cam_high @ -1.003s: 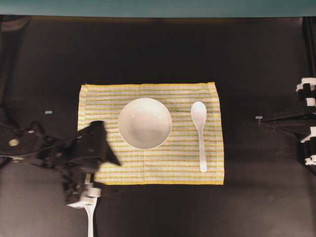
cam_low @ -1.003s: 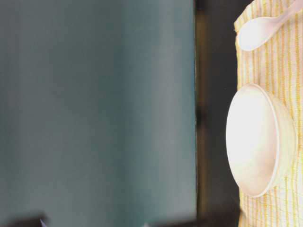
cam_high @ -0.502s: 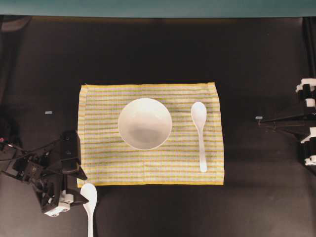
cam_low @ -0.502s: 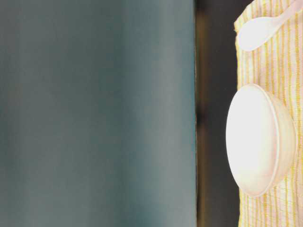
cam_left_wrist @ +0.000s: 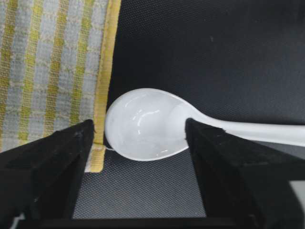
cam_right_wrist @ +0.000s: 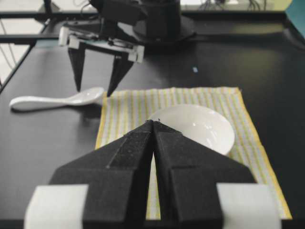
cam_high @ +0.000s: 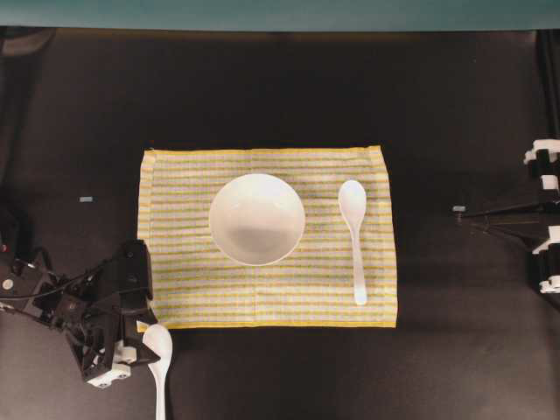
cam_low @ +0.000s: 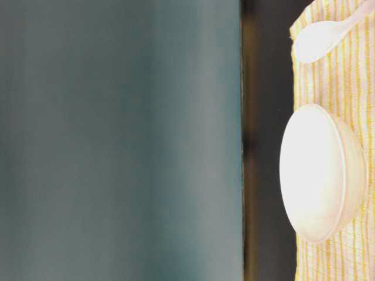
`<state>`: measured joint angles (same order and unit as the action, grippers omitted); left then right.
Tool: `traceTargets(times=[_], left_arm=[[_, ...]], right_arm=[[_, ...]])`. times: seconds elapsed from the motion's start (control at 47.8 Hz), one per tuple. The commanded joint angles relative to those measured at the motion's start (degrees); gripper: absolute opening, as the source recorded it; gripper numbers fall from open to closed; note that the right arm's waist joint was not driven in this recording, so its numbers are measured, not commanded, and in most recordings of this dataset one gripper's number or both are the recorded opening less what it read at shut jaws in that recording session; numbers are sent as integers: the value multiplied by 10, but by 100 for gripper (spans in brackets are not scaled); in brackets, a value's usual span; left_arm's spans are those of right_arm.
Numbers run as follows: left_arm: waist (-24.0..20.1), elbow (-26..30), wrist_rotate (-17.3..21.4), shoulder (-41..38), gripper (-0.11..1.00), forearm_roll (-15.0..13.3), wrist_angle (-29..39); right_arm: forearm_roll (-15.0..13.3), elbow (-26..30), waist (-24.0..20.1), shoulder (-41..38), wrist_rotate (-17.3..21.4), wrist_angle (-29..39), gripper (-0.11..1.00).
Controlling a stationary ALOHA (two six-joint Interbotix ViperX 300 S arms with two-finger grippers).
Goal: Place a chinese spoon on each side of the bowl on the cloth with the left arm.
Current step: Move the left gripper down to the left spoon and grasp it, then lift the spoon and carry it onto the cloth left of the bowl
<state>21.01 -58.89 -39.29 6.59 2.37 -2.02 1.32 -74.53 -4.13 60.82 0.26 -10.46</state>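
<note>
A white bowl (cam_high: 256, 219) (cam_low: 322, 172) (cam_right_wrist: 200, 126) sits in the middle of the yellow-striped cloth (cam_high: 175, 175) (cam_left_wrist: 47, 62). One white chinese spoon (cam_high: 354, 236) (cam_low: 319, 41) lies on the cloth to the bowl's right. Another spoon (cam_high: 159, 376) (cam_left_wrist: 143, 124) (cam_right_wrist: 57, 101) lies on the black table just off the cloth's front left corner. My left gripper (cam_high: 154, 343) (cam_left_wrist: 139, 129) (cam_right_wrist: 94, 90) stands open, low over that spoon's scoop. One finger is at the cloth corner and the other at the spoon's neck. My right gripper (cam_right_wrist: 153, 122) is shut on nothing, back from the cloth.
The right arm (cam_high: 547, 219) rests at the table's right edge. A small grey tag (cam_high: 86, 199) lies left of the cloth. The second spoon's handle runs to the front edge of the overhead view.
The left arm has swung from over the cloth's left part to the front left corner and come down round the spoon's scoop. Its jaws have narrowed a little.
</note>
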Motion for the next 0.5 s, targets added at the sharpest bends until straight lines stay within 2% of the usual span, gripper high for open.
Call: traceTargets(times=[0.0,0.105,0.23,0.293,0.481], left_arm=[[1,6,1,2,70,2,-5],[1,6,1,3,55,2,-4],[1,7,2,4,22,2,-2],[0,11,3,7,8,2,-1],[-20,34,9,35,6,2,40]], right_arm=[[2,3,0,-3,2,-3,0],[2,2,0,-3,2,-3,0],[2,1,-1,-3,2,-3,0],[2,1,0,-3,2,-3,0],[2,1,0,-3,2,-5,0]])
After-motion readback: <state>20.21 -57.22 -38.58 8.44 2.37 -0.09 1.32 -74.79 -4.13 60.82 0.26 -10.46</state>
